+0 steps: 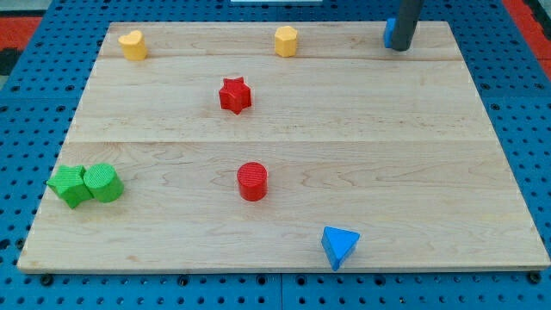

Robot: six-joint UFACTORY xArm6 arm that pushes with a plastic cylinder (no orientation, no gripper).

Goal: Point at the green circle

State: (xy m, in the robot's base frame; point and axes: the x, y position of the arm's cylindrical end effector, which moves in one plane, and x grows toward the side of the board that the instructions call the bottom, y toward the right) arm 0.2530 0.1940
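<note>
Resting far from green circle: my tip

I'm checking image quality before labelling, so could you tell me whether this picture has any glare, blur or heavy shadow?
Camera view: even, soft light; no glare on the board; blocks such as the green circle look sharp with faint shadows; my tip is crisp, beside a partly hidden blue block.

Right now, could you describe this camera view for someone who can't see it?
My tip rests at the wooden board's top right against a blue block, far from the green circle at lower left, which touches a green block. Also scattered: two yellow blocks, a red star, a red circle, a blue triangle.
</note>
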